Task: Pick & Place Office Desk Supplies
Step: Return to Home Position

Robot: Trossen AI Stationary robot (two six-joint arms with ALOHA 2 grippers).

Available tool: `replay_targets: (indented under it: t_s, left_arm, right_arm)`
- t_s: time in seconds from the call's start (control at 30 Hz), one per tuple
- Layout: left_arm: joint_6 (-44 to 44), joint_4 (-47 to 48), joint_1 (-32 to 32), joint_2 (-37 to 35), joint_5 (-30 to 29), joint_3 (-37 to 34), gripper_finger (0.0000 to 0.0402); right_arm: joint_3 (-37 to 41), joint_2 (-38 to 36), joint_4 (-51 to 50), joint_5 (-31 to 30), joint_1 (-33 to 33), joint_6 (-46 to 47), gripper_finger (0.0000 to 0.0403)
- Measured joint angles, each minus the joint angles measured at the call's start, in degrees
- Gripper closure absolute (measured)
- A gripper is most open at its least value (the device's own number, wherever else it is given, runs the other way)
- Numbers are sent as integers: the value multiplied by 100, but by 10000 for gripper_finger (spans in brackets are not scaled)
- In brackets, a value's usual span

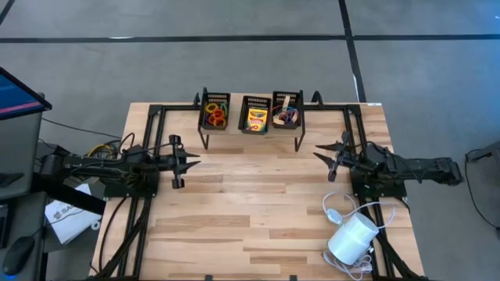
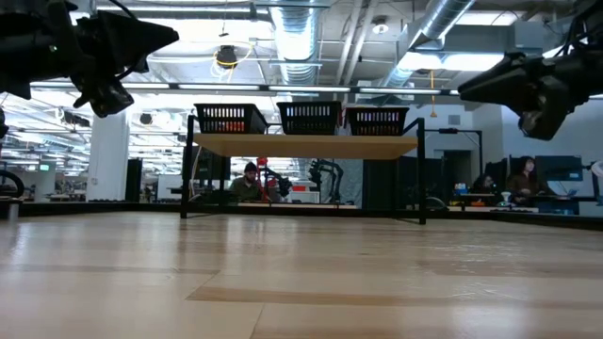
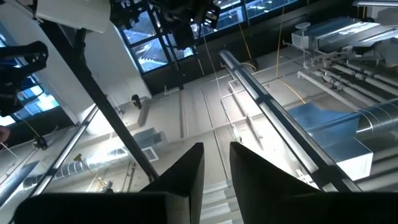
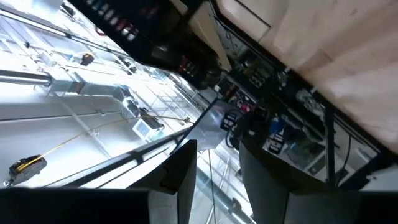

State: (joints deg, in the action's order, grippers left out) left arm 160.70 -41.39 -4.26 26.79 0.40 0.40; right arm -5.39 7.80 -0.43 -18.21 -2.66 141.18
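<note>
**Supplies binned and shelved; we take the step in hand to be the return to rest.**

Reaching in from the tabletop's (image 1: 250,222) left edge, the left gripper (image 1: 191,161) hangs above the wood, its jaws a narrow gap apart and holding nothing. On the shelf (image 2: 301,146) at the middle of the far edge stand three black mesh bins. The left bin (image 1: 216,96) carries orange and red elastic loops (image 1: 215,118), the middle bin (image 1: 255,99) a yellow-and-green crayon box (image 1: 257,120), and the right bin (image 1: 287,94) purple loops (image 1: 284,117). In from the right edge, the right gripper (image 1: 319,152) hovers, jaws somewhat wider and empty. A white cylinder (image 1: 351,238) with its cord lies by the near right corner. We judge the sorting done; next, each arm need only fold back clear of the shelf.
</note>
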Motion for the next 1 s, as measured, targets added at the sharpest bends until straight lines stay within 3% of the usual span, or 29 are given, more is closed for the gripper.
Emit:
replay_targets:
  t_s: [0.4, 0.5, 0.6, 0.67, 0.77, 0.9, 1.0]
  left_arm:
    - [-48, 0, 1, 0, 0, 0, 330]
    - [-929, 54, 1, 0, 0, 0, 330]
    - [-2812, 379, 1, 0, 0, 0, 330]
    - [-4566, 695, 1, 0, -13, 0, 330]
    - [-8127, 1261, 1, 0, -50, 0, 330]
    - [-13204, 1817, 1, 4, -46, 0, 330]
    - [-15405, 1916, 1, 4, -46, 0, 330]
  right_arm:
    - [0, 1, -39, 5, -133, -99, 285]
    - [0, 1, -45, 12, -117, -710, 285]
    - [0, 1, -154, 12, -97, -2609, 285]
    - [0, 2, -327, -22, -105, -4334, 285]
    - [0, 6, -662, -283, -133, -6966, 285]
    - [0, 6, -856, -1093, -174, -10069, 285]
    - [0, 6, -861, -1297, -174, -11179, 285]
